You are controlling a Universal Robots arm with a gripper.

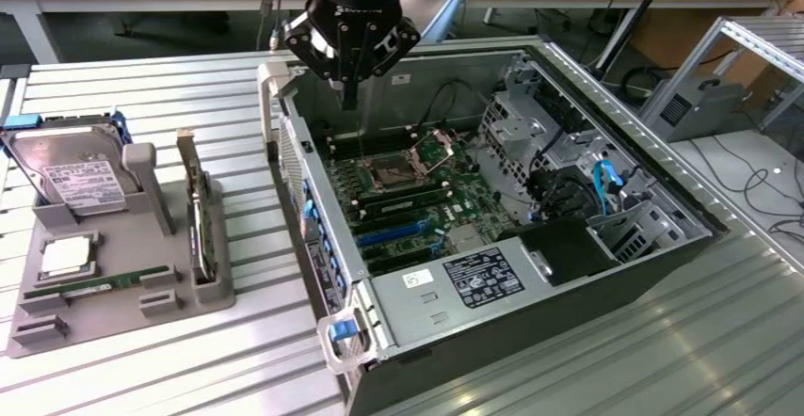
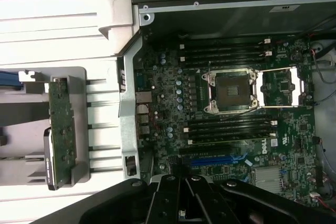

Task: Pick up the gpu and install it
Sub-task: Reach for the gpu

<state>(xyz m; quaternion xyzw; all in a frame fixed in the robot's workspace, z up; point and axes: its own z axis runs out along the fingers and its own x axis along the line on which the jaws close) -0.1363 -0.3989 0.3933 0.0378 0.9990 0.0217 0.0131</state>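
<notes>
Hard drive [image 1: 78, 176]: stood in the grey tray [image 1: 113, 311], at the exterior view's left.
Gpu [image 1: 195, 218]: I saw it on edge in that tray, just right of the drive, untouched.
Hand [image 1: 349, 96]: I had it fully closed, empty, above the open case [image 1: 409, 314] at its far left.

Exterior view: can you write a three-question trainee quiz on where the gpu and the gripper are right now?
1. True or false: the gpu is already seated on the motherboard.
2. The gripper hangs above: A) the grey tray, B) the open computer case, C) the hard drive.
3. Fill in: the fingers are ___.
Key: 1 false, it stands on edge in the grey tray, near the hard drive; 2 B; 3 shut, holding nothing.
</notes>
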